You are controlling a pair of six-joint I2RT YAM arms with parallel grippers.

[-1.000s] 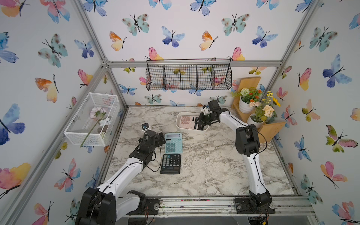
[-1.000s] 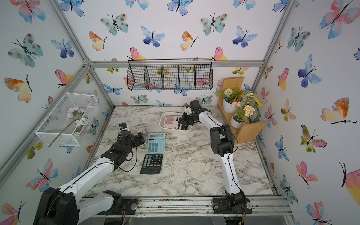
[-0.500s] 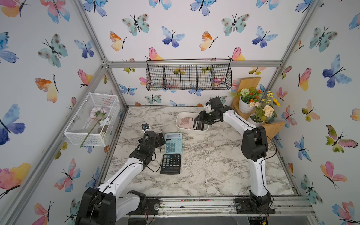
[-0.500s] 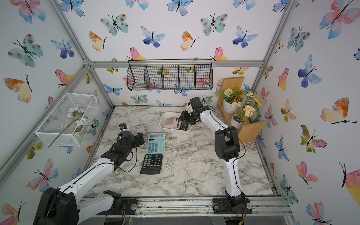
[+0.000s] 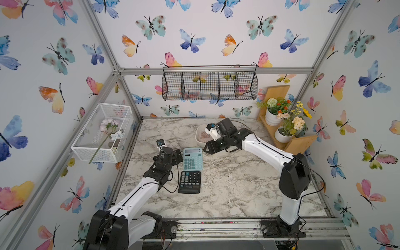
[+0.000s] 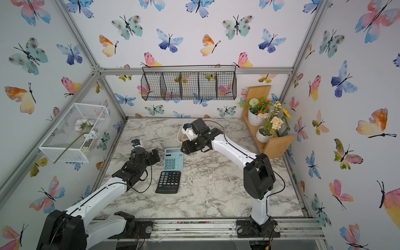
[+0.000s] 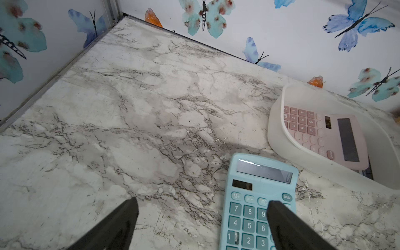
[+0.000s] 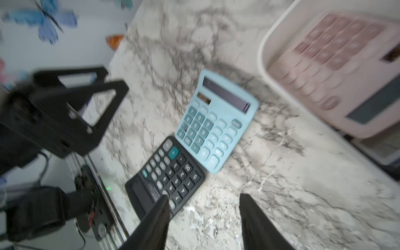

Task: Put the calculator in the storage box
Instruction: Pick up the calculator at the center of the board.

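Note:
A pink calculator (image 5: 203, 136) lies inside the storage box (image 5: 197, 134), a shallow white tub at the back of the marble table; the left wrist view shows it leaning on the tub's wall (image 7: 281, 138). In front of the tub a blue calculator (image 5: 192, 159) and a black calculator (image 5: 190, 181) lie flat, end to end. My right gripper (image 5: 206, 149) hangs open and empty well above the table, between the tub and the blue calculator (image 8: 216, 121). My left gripper (image 5: 177, 155) is open beside the blue calculator, one finger (image 7: 281, 216) over its keys.
A black wire basket (image 5: 209, 86) hangs on the back wall. A white mesh box (image 5: 101, 132) with a flower is fixed to the left wall. A wooden shelf (image 5: 300, 142) with flower pots stands at the back right corner.
My right gripper opened and left the pink calculator in the tub, then drew back from the tub toward the blue calculator. The left arm has not moved.

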